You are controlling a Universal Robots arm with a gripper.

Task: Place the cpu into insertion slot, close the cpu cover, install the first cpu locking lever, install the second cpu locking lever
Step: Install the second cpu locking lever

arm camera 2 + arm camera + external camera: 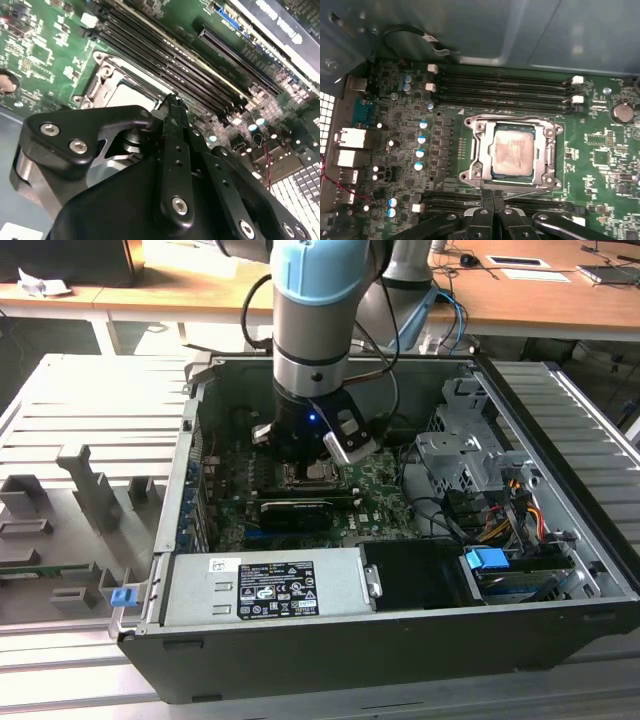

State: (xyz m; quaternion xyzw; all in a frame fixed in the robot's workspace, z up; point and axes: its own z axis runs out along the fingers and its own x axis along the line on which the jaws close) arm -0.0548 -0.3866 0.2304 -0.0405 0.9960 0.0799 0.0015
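- Sitting flat in the insertion slot (512,155), the cpu (513,151) shows us its pale metal face, with the cpu cover (549,150) lying closed around it as a silver frame.
- We judge the chip light, stiff and fragile, best taken only by its edges; the cover is thin springy metal, pressed rather than gripped.
- A thin wire lever runs along the socket edge nearest the gripper (492,200).
- Our gripper hovers just beside that edge, fingers pressed together and holding nothing.
- Green motherboard (600,160) and long memory slots (505,87) surround the socket.
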